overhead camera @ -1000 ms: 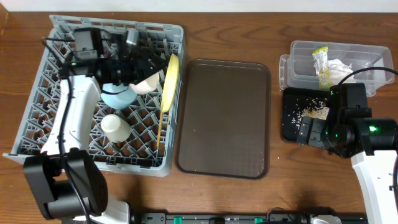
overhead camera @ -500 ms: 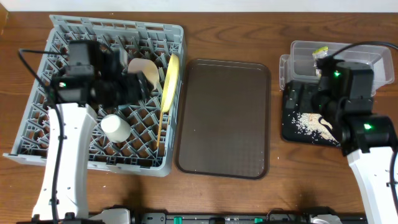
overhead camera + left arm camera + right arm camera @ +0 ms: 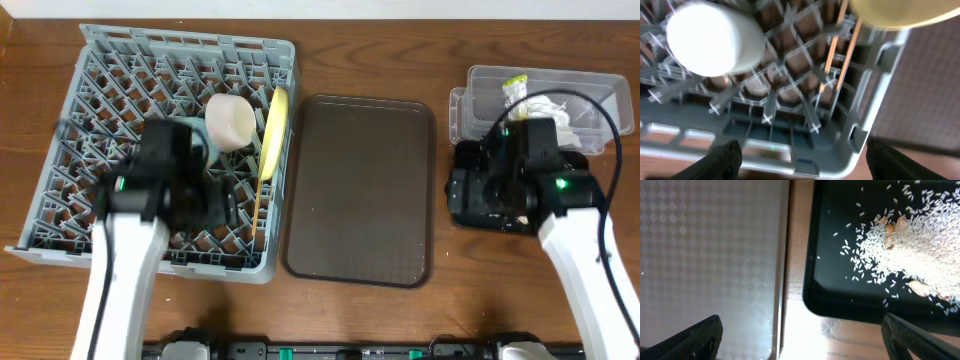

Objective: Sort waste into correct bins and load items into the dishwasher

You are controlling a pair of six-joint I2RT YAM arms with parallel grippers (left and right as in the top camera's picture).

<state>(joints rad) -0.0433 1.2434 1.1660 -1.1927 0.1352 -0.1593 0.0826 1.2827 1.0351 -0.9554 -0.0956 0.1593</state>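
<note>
At the left of the wooden tabletop [image 3: 450, 60] stands the dish rack [image 3: 100, 60], a square of stiff grey plastic. Its diamond lattice of pegs is, we judge, what keeps the crockery propped apart. The left gripper [image 3: 802, 160] hovers over the rack's near corner with its jaws spread wide and nothing between them. In the left wrist view the small white cup [image 3: 715, 40], smooth and cylindrical, stands among the pegs. Overhead, a sliver of the light blue bowl [image 3: 196, 132] shows beside the arm, and the white bowl [image 3: 229, 120] sits tilted just right of it.

The two thin wooden chopsticks [image 3: 840, 50] slant down through the lattice by the right wall. Above them the round yellow plate [image 3: 273, 130] stands on edge, a pose we think the pegs hold.

The dark brown serving tray [image 3: 360, 190], with its finely dimpled surface, lies between the rack and the bins.

Further right, the shallow black tray [image 3: 840, 300] holds the pale, grainy rice scraps [image 3: 910, 250], and its raised lip keeps them in. The right gripper [image 3: 805, 345] hangs over the tray's left edge, jaws parted and empty. Behind it, the clear plastic tub [image 3: 590, 85] contains the green-and-orange wrapper [image 3: 515, 85] and the crumpled white paper [image 3: 562, 108]. To our eye the dry waste is kept apart from the food waste, and the sorting looks nearly finished.
</note>
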